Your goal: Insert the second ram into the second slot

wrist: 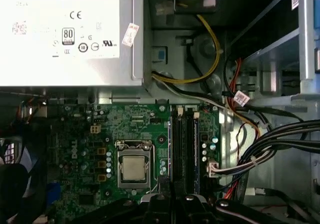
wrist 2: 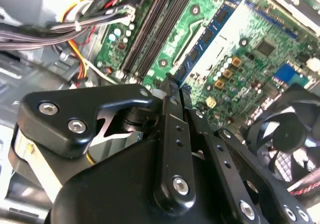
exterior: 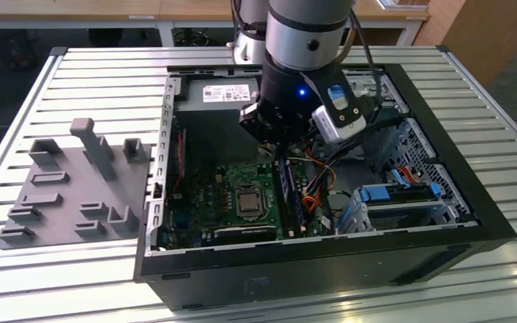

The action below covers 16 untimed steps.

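Second ram [exterior: 287,195], a long thin dark blue-green memory stick, hangs with a long edge down just at three o'clock of the square silver processor socket [exterior: 248,202]. It is held above the green motherboard [exterior: 207,195] inside the open black computer case [exterior: 330,259]. Its long axis runs from twelve to six o'clock. The black gripper [exterior: 274,145] holds its twelve o'clock end. Orange and red cables [exterior: 317,183] crowd its three o'clock side, with bright blue drive brackets [exterior: 402,192] at four o'clock. A silver power supply [exterior: 223,94] lies at twelve. A grey plastic fixture plate [exterior: 70,188] rests at the case's nine o'clock on the slatted metal table [exterior: 97,81].

In the second wrist view the gripper [wrist 2: 173,84] has its fingers [wrist 2: 172,129] drawn together at the tips, close to long dark memory slots [wrist 2: 150,29]. The memory stick's edge sits between them. A black fan [wrist 2: 290,134] is cut off at the frame edge.

In the first wrist view the gripper [wrist: 165,186] covers one end of the paired dark slots [wrist: 192,144], beside the socket [wrist: 132,166]. Which slot it covers is unclear.
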Each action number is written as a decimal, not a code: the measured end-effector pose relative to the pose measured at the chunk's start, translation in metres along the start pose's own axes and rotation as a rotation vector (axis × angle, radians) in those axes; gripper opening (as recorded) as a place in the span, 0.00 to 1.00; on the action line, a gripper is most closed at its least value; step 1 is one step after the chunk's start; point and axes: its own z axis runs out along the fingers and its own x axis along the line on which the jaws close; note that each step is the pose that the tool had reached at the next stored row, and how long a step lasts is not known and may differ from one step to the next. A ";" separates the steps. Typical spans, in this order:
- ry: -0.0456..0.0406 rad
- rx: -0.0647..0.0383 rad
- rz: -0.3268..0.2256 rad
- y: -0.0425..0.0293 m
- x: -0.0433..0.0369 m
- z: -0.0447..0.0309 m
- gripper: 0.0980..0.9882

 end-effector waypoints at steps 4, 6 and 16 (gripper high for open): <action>0.0009 0.000 -0.001 -0.0005 -0.0001 0.0070 0.04; 0.0009 0.000 -0.005 -0.0006 -0.0004 0.0107 0.04; 0.0008 0.000 -0.005 -0.0008 -0.0042 0.0227 0.04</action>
